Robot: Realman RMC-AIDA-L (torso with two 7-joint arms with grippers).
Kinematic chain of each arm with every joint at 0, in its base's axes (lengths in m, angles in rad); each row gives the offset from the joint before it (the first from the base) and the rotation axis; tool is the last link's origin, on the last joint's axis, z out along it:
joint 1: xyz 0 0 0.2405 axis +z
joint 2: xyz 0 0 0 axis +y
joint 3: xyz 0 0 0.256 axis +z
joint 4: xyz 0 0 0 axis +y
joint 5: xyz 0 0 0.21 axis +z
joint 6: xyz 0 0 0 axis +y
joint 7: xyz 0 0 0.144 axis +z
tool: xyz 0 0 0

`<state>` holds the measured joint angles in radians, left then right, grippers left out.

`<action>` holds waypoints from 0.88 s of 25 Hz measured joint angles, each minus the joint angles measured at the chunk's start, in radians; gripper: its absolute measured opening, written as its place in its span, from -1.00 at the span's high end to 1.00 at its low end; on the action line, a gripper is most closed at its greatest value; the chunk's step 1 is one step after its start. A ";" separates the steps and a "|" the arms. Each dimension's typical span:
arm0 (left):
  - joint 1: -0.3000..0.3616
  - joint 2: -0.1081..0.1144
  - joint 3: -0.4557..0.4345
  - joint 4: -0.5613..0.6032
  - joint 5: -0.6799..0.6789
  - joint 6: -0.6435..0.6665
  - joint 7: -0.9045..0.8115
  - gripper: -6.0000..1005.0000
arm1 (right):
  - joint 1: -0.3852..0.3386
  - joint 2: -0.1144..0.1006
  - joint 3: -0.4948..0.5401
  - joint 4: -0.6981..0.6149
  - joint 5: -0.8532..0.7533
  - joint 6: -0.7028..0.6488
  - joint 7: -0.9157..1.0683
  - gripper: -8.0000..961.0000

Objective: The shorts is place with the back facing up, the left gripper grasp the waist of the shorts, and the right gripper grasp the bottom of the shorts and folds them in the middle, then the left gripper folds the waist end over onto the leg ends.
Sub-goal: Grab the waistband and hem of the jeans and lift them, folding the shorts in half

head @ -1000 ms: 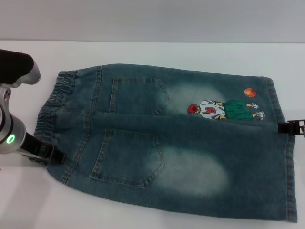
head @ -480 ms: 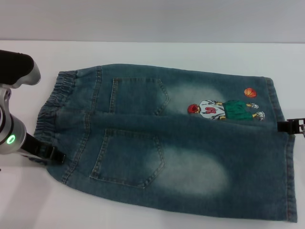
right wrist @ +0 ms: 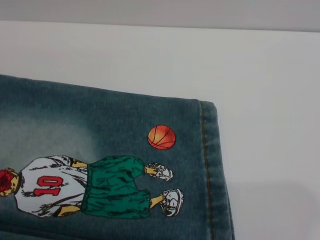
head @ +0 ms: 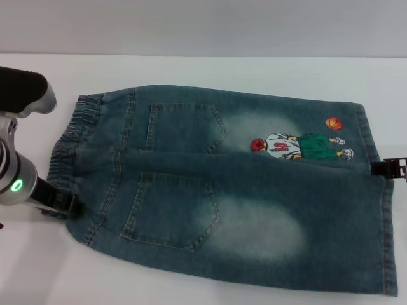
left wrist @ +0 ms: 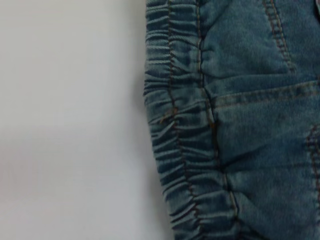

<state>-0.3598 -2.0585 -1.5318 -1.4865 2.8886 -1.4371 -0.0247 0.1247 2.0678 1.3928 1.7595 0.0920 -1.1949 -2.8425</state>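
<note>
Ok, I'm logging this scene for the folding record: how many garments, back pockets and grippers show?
Shorts: 1
Back pockets: 2, far and near
Grippers: 2, left gripper at the waist, right gripper at the leg hems
Total: 5

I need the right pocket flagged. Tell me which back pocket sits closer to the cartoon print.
The farther back pocket, across the centre seam from the left gripper; the nearer pocket is farther from the cartoon print.

- Bare white table (head: pixel 203 70) borders the shorts (head: pixel 241 197) on the far side: open passage.
- Left gripper (head: pixel 63 204) occupies the waist (head: pixel 73 136) edge.
- Right gripper (head: pixel 391 169) occupies the hem edge.
</note>
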 joint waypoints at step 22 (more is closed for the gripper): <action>0.001 0.000 0.003 -0.029 0.000 -0.009 -0.006 0.83 | -0.007 0.000 0.008 -0.003 0.000 0.000 -0.001 -0.38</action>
<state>-0.3588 -2.0586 -1.5293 -1.5153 2.8886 -1.4463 -0.0306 0.1181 2.0678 1.4003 1.7563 0.0920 -1.1949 -2.8437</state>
